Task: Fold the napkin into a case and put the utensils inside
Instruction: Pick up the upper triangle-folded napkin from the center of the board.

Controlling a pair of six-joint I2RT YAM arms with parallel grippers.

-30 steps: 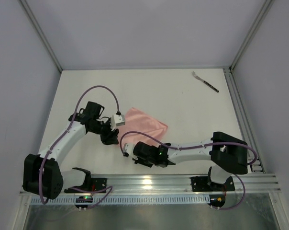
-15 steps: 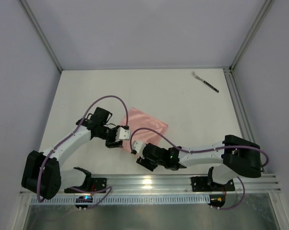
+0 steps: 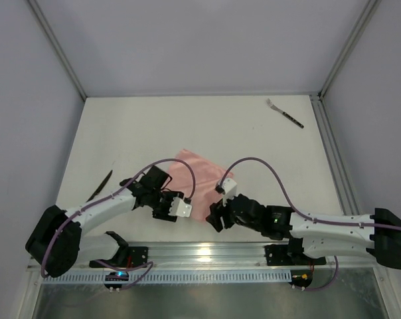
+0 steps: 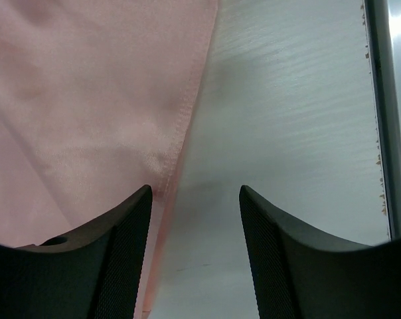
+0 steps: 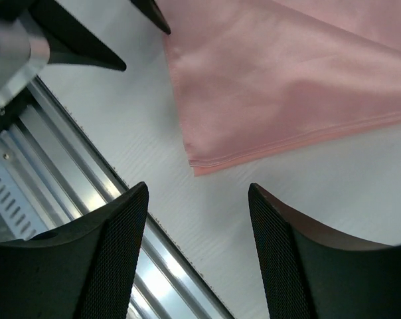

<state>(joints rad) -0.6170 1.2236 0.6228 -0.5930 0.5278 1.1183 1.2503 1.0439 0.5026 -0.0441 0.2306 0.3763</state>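
Note:
The salmon-pink napkin [image 3: 202,173] lies folded flat on the white table, its layered near corner [image 5: 199,166] pointing at the front rail. My left gripper [image 3: 168,199] sits low at the napkin's left hem [image 4: 180,133]. It is open [image 4: 195,189], with the hem running past its left finger and only bare table in the gap. My right gripper [image 3: 214,216] hovers just short of the near corner, open [image 5: 197,186] and holding nothing. The fork [image 3: 285,113] lies far off at the back right, with its prongs to the left.
The aluminium front rail [image 3: 207,249] runs close in front of both grippers, also seen in the left wrist view [image 4: 393,100] and the right wrist view [image 5: 68,166]. A side rail [image 3: 333,153] borders the table's right edge. The two grippers are close together.
My right gripper has opened and drawn back to the right of the napkin's near corner. My left gripper has swung down along the left hem toward the front rail and widened.

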